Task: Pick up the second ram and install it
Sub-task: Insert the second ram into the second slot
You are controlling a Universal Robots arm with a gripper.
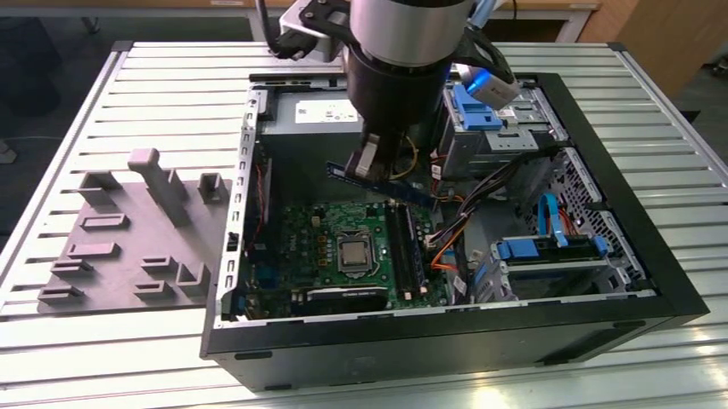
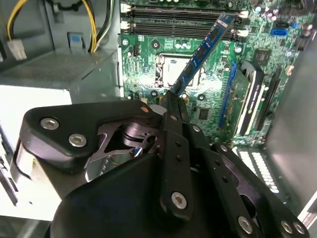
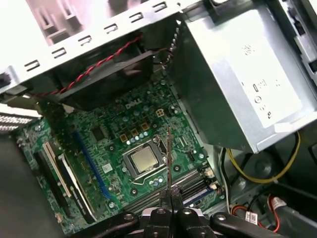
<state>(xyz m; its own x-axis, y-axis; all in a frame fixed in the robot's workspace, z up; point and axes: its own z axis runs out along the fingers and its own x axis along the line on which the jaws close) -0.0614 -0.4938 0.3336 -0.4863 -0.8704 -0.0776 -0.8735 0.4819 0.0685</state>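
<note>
1. The gripper (image 1: 366, 169) is hanging over the open computer case (image 1: 455, 345). Its fingers are drawn in narrow and clamping one end of the second ram (image 1: 393, 187).
2. The second ram is sitting in the air above the motherboard (image 1: 307, 247), tilted. Its free end is pointing toward the exterior view's right, and it is touching nothing but the fingers.
3. In the second wrist view the second ram (image 2: 200, 54) is jutting out from the gripper (image 2: 171, 101) toward the black memory slots (image 2: 183, 15). A row of dark chips is showing along its blue-green face.
4. In the first wrist view the second ram (image 3: 168, 153) is appearing edge-on as a thin line rising from the gripper (image 3: 169, 201), beside the CPU socket (image 3: 143, 159).
5. Labels: the power supply (image 1: 302, 119) is carrying a white label with dark print on its top face. In the first wrist view its grey side (image 3: 237, 74) is showing small printed marks.
6. The case is holding the motherboard, CPU socket, memory slots, power supply and blue drive brackets (image 1: 534, 249). It is also holding yellow cables (image 2: 96, 25), an expansion card (image 2: 247, 106) and a fan (image 3: 104, 74) with a red-black twisted wire.
7. Outside the case, a grey fixture plate (image 1: 136, 230) with blocks and posts is lying on the slatted table (image 1: 68, 111), on the exterior view's left.
</note>
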